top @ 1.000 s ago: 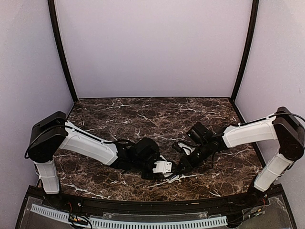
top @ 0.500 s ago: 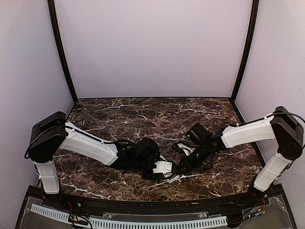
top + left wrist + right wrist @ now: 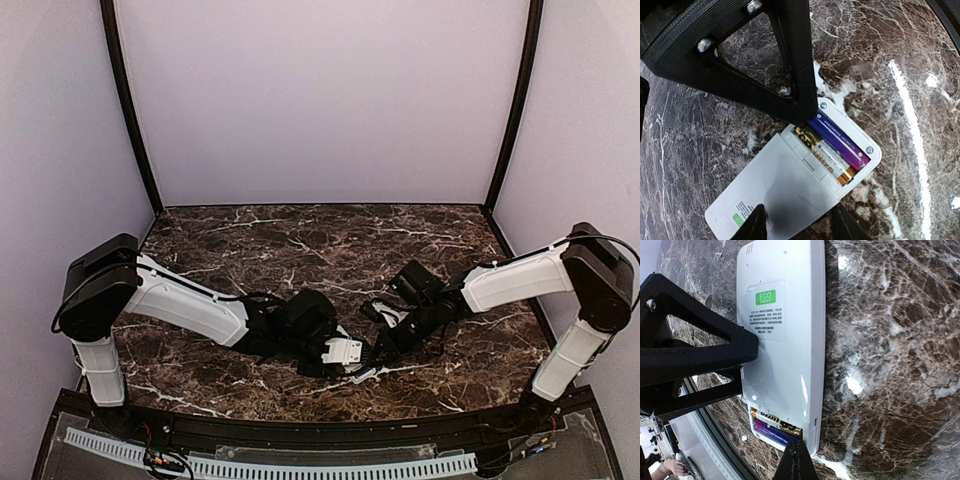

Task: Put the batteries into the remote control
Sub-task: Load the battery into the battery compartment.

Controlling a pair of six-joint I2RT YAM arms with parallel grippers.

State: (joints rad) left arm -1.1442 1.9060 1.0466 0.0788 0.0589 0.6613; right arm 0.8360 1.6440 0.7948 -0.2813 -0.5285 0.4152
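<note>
Remote control [image 3: 782, 187] lies back-up on marble table [image 3: 900, 60], battery bay [image 3: 832, 145] open. Purple battery [image 3: 839, 140] and gold battery [image 3: 822, 152] sit in it. Right gripper [image 3: 796, 460] clenched, empty, tip at bay edge. Left gripper [image 3: 800, 226] jaws part-spread, astride the remote's other end; cannot tell if clamped.
</note>
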